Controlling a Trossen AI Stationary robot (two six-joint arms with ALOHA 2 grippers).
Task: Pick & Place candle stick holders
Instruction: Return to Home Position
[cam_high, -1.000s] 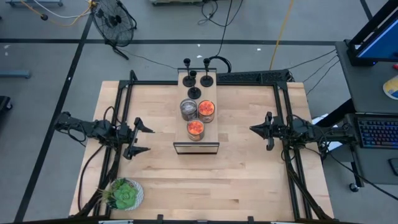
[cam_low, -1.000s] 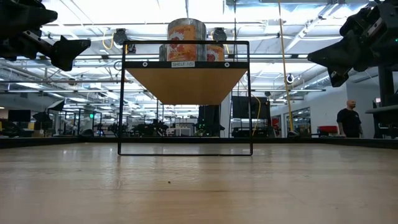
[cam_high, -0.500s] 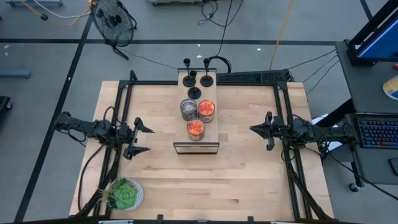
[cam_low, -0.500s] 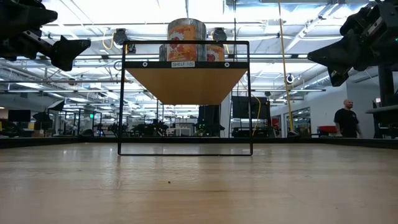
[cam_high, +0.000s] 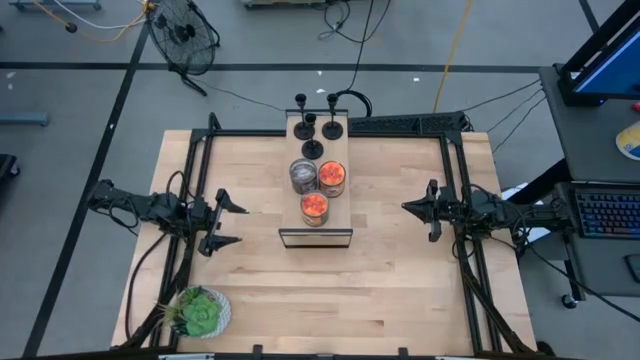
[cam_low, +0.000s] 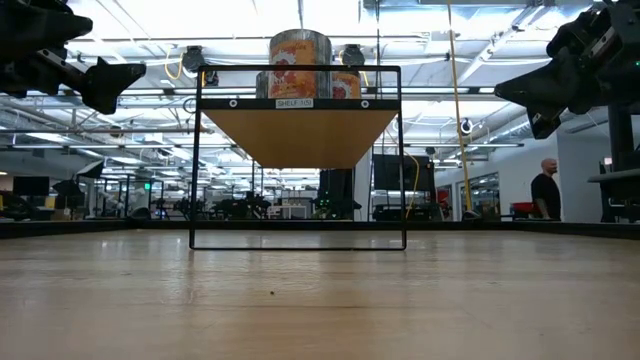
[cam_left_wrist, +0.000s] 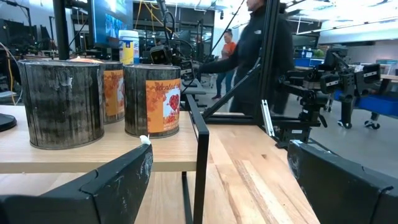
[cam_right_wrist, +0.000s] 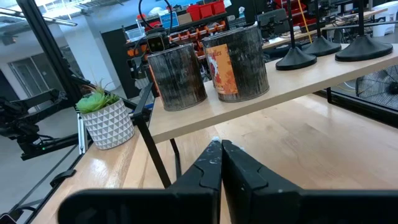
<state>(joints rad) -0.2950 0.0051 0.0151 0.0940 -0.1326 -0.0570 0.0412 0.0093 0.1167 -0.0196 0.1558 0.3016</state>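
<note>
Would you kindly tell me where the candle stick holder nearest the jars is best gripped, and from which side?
On that candle stick holder, probably the thin upright stem, taken from above: its base lies flat on the shelf, the jars crowd one side and the other two holders the other.

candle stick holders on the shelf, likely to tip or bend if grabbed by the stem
Probably stiff: each holder looks like one rigid black piece. The broad flat base under a thin stem suggests it stands steadily, though a push high up could tip it. The three stand close together on the shelf, so one nudged may knock another.
</note>
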